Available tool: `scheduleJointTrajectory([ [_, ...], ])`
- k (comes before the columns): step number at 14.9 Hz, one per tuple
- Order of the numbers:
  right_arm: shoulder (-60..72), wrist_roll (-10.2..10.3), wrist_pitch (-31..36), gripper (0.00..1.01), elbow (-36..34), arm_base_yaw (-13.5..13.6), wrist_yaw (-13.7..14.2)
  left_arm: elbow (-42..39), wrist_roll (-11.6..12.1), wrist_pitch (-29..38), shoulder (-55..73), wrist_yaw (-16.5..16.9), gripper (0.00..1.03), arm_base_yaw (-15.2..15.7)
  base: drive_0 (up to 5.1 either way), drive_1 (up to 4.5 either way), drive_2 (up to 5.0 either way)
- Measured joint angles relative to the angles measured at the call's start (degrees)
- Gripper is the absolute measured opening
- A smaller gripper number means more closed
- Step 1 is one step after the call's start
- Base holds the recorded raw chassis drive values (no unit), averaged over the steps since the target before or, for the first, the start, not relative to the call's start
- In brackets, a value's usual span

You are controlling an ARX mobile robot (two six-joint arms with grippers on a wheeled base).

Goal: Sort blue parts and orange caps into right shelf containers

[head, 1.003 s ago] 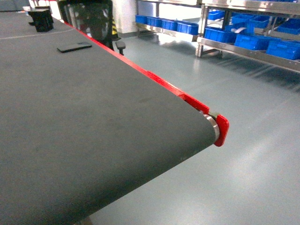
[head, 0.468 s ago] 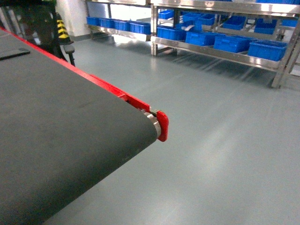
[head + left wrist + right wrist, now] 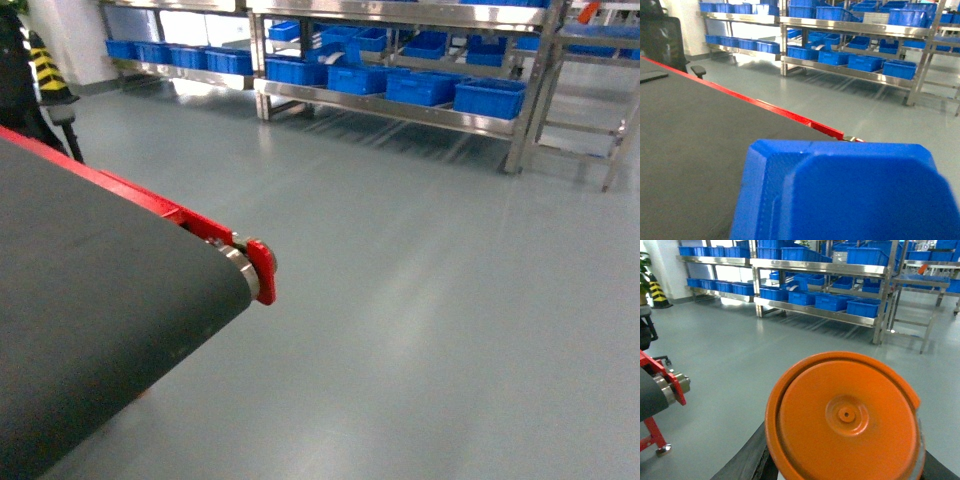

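Blue part (image 3: 845, 192) fills lower left-wrist view, close to lens, blocky, over the dark belt (image 3: 695, 145). Left gripper itself not seen; part most likely held. Orange cap (image 3: 845, 415) fills lower right-wrist view, flat face toward lens, small centre dimple, over grey floor (image 3: 730, 360). Dark shapes at its lower edges; right gripper fingers not made out, state cannot tell.

Neither gripper in head view. No part or cap in head view.

Shelf (image 3: 400, 105) across far side of floor in head view, steel rails, blue bins (image 3: 490, 97) in a row on lower level; more bins on upper levels in wrist views. A second steel frame (image 3: 590, 110) to the right of it.

Belt end at lower left of head view, red side rail (image 3: 150, 200), red end plate (image 3: 263, 270) beside silver roller (image 3: 240, 270). Yellow-black striped post (image 3: 48, 70) at far left.

Versus 0.5 s and 1.0 s ago: belt end shifted left in head view, less belt in frame, more floor. Shelf moved from top right toward top centre, its right end and the second frame now in view. Black flat item on belt gone from head view.
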Motion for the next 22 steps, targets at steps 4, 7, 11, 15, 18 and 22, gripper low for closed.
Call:
scheduleJointTrajectory([
  [4,0.0,0.0,0.0,0.43,0.0,0.0,0.0,0.0,0.0,0.0,0.0,0.0,0.42,0.0,-1.9,-1.89,-1.9],
  [7,0.0,0.0,0.0,0.43,0.0,0.0,0.0,0.0,0.0,0.0,0.0,0.0,0.42,0.0,-1.9,-1.89,-1.9],
  [11,0.0,0.0,0.0,0.43,0.0,0.0,0.0,0.0,0.0,0.0,0.0,0.0,0.42,0.0,-1.9,-1.89,-1.9],
  [15,0.0,0.0,0.0,0.43,0.0,0.0,0.0,0.0,0.0,0.0,0.0,0.0,0.42,0.0,-1.9,-1.89,-1.9],
  [18,0.0,0.0,0.0,0.43,0.0,0.0,0.0,0.0,0.0,0.0,0.0,0.0,0.42,0.0,-1.6,-1.61,-1.6],
  [22,0.0,0.0,0.0,0.43,0.0,0.0,0.0,0.0,0.0,0.0,0.0,0.1,0.42,0.0,-1.6,-1.61,-1.6],
])
